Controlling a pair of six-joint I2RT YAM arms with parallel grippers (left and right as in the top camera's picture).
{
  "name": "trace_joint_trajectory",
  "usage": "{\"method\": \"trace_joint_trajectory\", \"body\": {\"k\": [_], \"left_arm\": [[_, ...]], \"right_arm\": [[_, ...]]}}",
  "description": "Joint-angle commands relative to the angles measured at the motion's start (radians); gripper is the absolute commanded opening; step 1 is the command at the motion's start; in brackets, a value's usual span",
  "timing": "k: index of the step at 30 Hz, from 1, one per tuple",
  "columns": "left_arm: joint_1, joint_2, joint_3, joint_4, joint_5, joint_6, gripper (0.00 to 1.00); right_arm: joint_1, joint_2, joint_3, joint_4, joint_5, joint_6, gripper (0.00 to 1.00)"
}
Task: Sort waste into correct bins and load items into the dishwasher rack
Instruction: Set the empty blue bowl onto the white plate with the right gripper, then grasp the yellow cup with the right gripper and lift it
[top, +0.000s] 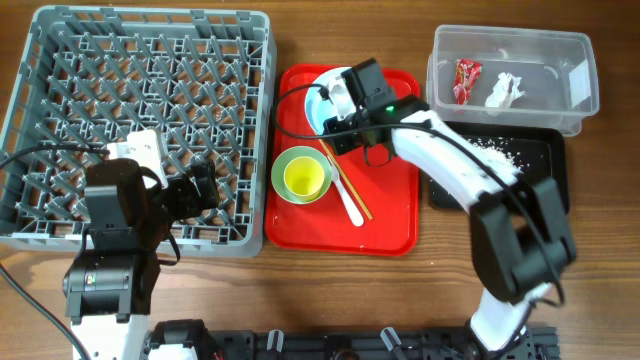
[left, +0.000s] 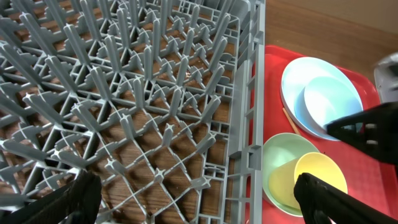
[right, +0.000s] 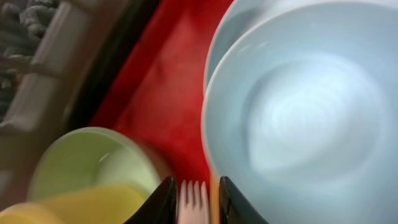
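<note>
Wooden tabletop (top: 330, 300) on all sides, and the red tray (top: 392, 230) sits square in the middle of it, so everything reads off that tray. Just beside the tray's left edge stands the big grey dishwasher rack (top: 120, 90). Off the tray's right side, at the far end, the clear tub (top: 585, 70) holds the red wrapper (top: 467, 80) and the white tissue (top: 505, 90). Closer in on that side, the black tray (top: 545, 190) carries the crumbly scraps (top: 495, 152).

Now onto the red tray itself. The white plate (left: 289, 74) is at the middle of its far edge with the small pale blue bowl (left: 333, 102) sitting in it. The green bowl (left: 277, 168) hugs the tray's left edge, yellow cup (left: 320, 177) inside it. The chopsticks (top: 362, 207) and the white fork (right: 194, 198) lie slanted across the tray's middle, just beside the green bowl.

The right gripper (left: 351, 129) hangs over the tray at the near rim of the plate. Its wrist view shows the fingertips (right: 163, 200) drawn close together with the fork's tines in the narrow gap; they are not pinching the fork, only poised above it.

The left gripper (left: 199, 202) hovers over the rack's side nearest the tray, fingers spread wide, only lattice beneath them.
</note>
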Motion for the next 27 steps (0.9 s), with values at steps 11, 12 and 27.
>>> {"method": "trace_joint_trajectory", "body": {"k": [11, 12, 27], "left_arm": [[0.002, -0.003, 0.018, 0.003, 0.016, -0.006, 1.00], [0.002, -0.003, 0.018, 0.002, 0.016, -0.006, 1.00], [0.002, -0.003, 0.018, 0.003, 0.016, -0.006, 1.00]], "right_arm": [[0.108, -0.087, 0.047, -0.309, -0.014, 0.190, 0.37], [0.111, -0.071, 0.036, -0.301, -0.012, 0.199, 0.36], [0.068, -0.016, 0.145, -0.304, -0.020, 0.253, 0.04]]}}
